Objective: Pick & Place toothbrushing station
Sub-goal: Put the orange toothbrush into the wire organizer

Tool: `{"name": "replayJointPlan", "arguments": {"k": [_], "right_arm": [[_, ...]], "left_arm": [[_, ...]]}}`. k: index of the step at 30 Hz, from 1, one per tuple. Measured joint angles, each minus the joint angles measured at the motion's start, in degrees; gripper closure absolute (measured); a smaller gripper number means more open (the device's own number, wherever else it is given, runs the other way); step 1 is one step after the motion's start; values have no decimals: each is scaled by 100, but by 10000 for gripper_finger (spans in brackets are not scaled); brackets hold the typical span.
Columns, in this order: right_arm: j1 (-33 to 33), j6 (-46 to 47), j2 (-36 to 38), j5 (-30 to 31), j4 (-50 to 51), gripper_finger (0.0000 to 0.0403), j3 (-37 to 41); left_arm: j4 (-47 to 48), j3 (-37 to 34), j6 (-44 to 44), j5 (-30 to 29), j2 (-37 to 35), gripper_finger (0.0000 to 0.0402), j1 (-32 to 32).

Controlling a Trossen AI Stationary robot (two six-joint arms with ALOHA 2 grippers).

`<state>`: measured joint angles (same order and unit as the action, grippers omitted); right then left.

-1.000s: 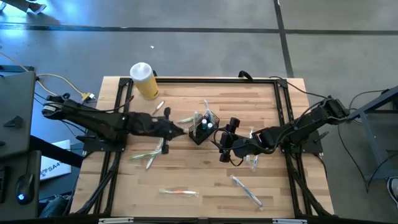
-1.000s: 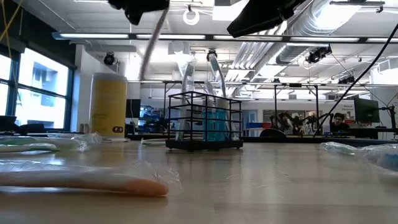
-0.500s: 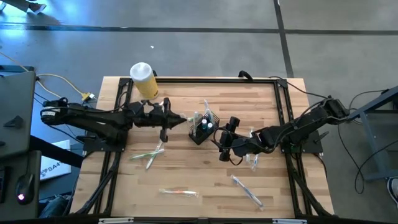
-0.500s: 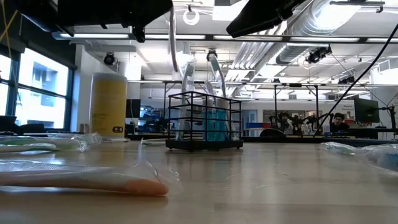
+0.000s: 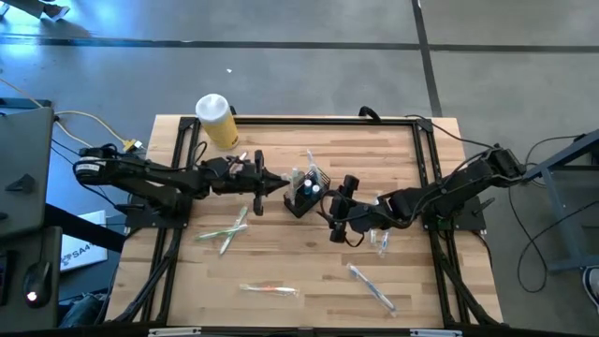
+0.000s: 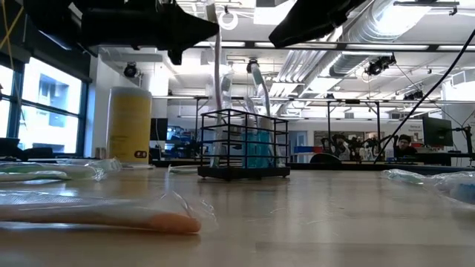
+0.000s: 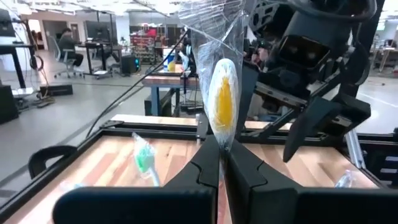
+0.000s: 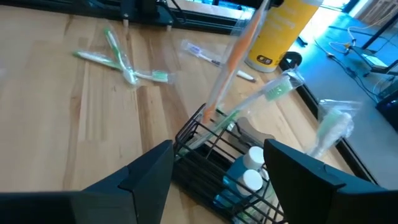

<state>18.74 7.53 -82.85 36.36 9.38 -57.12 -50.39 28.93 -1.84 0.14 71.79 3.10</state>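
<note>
toothbrushing station [image 5: 307, 192], a black wire caddy with slatted sides, sits near table centre, slightly toward 12 o'clock. it holds blue-and-white bottles and wrapped toothbrushes leaning out of the top; the count inside is hard to read.

left gripper [image 5: 271, 183] is at 9 o'clock of the caddy, just beside it, fingers [image 7: 208, 163] pressed together on a wrapped toothbrush [image 7: 222, 102] with an orange head in crinkled clear film, held upright. the brush shaft stands at the caddy's far rim in the right wrist view; whether it touches the wire, cannot tell.

right gripper [image 5: 339, 211] is at 4 o'clock of the caddy, fingers [image 8: 147, 174] spread wide, nothing between them.

around: yellow cylindrical jar [image 5: 217, 122] with white lid at 10 o'clock, well apart. loose wrapped brushes on the bare wood table [image 5: 299, 267]: crossed green pair [image 5: 227, 230] at 8 o'clock, one orange [image 5: 269, 289] at 6 o'clock, one [image 5: 372, 285] at 5 o'clock.
</note>
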Motion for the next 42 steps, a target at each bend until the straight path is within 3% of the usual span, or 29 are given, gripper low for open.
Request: {"name": "replayJointPlan", "arguments": {"k": [22,42], "right_arm": [[-52,-20,-7,-54,-255,160,278],[-52,-22,-4,-57,-257,160,282]], "left_arm": [[254,0,-296,-110,770,401,43],[-95,2,-464,-133,1473,398,43]]}}
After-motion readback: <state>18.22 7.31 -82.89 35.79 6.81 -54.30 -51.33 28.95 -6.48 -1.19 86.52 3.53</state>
